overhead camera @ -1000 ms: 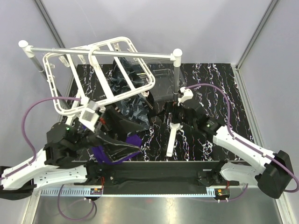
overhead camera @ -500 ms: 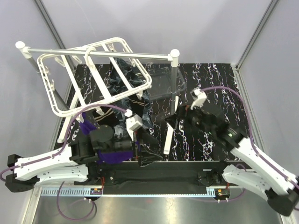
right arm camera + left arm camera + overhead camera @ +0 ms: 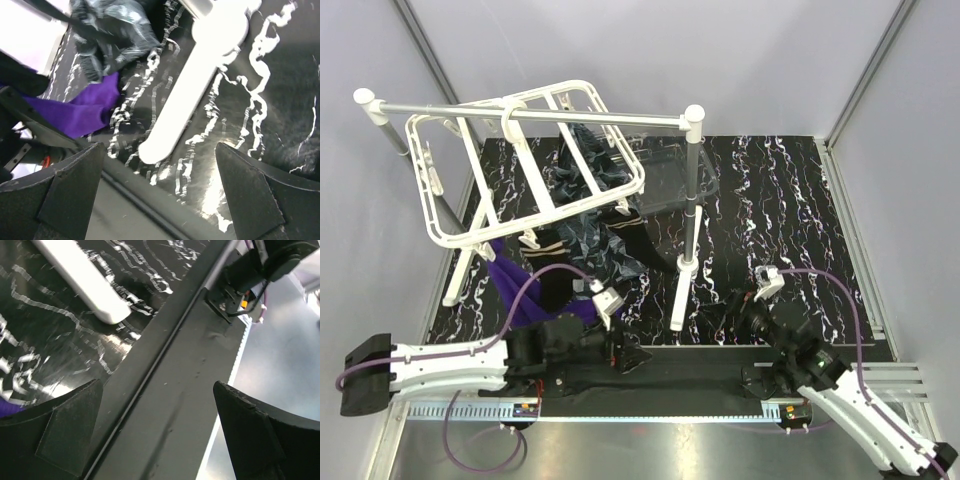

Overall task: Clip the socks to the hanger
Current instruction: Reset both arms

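Both pairs of fingers are spread wide and hold nothing. The left fingers (image 3: 65, 435) hang over the black rail (image 3: 175, 405) at the near edge. The right fingers (image 3: 60, 200) sit low on the near right, looking toward the socks.

The large white plastic grid-frame hanger (image 3: 548, 212) hangs tilted at the far left, hooked on the silver rod of the stand (image 3: 600, 118). The bright purple fabric sock (image 3: 508, 285), the black sock with tan cuff stripes (image 3: 548, 252) and the dark marbled socks (image 3: 605, 240) bunch under and just near of its near rail. You cannot tell from here whether any clip has hold of them.

Watch 4 things:
1. The hanger hangs free on 1 hook, so a push at a clip may swing it, slide it along the rod or lift it off.
2. The socks overlap, so a pinch may take 2.
3. The left arm's purple cable (image 3: 560, 268) loops right by the purple sock and may snag it.
4. The stand rests on narrow white feet, so a knock to the near foot (image 3: 682, 300) may shift or tip it.

For room, the black marbled tabletop (image 3: 790, 210) lies open on the right. The left is crowded, and grey walls close off the left, right and far sides. Bring your right arm round the post, not through it.
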Tool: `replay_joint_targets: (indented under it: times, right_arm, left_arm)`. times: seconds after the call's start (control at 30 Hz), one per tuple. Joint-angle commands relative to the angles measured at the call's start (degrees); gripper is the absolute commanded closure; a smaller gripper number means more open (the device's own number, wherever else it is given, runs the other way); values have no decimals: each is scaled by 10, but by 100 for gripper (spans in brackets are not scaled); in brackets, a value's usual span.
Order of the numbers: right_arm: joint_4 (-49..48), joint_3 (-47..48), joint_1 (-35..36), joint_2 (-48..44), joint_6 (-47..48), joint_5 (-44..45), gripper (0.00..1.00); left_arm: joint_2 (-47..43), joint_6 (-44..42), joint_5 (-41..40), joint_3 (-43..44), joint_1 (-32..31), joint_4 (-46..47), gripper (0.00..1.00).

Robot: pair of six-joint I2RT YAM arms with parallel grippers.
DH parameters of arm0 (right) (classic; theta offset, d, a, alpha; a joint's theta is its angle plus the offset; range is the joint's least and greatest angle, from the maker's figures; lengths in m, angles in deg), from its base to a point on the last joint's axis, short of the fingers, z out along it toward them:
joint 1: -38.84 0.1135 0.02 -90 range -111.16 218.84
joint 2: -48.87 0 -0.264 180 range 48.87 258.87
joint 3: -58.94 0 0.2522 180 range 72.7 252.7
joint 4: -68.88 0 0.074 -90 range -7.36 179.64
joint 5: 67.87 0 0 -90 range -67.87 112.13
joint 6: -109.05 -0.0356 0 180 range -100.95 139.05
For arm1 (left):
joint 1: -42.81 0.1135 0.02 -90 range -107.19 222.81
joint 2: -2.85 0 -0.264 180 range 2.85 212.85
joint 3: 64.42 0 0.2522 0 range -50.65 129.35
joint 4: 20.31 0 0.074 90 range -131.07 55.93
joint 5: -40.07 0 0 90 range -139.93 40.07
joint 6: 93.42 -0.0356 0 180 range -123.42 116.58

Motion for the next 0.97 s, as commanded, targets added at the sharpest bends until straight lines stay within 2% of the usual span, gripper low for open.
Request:
replay_joint_targets:
  times: [0.0, 0.07, 0.2, 0.27, 0.33, 0.4, 0.5, 0.7, 0.93]
  right_arm:
    - [-102, -53, 2, -54, -47, 30, 0]
    - [-124, -61, 2, -21, -64, 39, 0]
    - [-136, -62, 2, 26, -78, 53, 0]
    - [-123, -62, 2, 24, -92, 70, 0]
    - [-113, -67, 2, 12, -95, 72, 0]
    - [-99, -72, 2, -15, -101, 75, 0]
    - [-56, -79, 2, -66, -113, 84, 0]
    - [-78, -77, 2, -21, -127, 90, 0]
    - [-66, -77, 2, -32, -133, 92, 0]
  left_arm:
    - [-80, 39, -61, -65, -3, 135, 1]
    - [-127, 54, -78, -101, -3, 118, 1]
    - [-284, 106, -97, -172, -3, 55, 1]
    - [-335, 127, -102, -212, -3, 30, 1]
    - [-394, 146, -119, -210, -3, -40, 1]
    - [-434, 150, -124, -210, -3, -69, 1]
    - [-450, 154, -128, -209, -3, -93, 1]
    - [-416, 168, -129, -208, -3, -97, 1]
    - [-325, 174, -118, -213, -3, 6, 1]
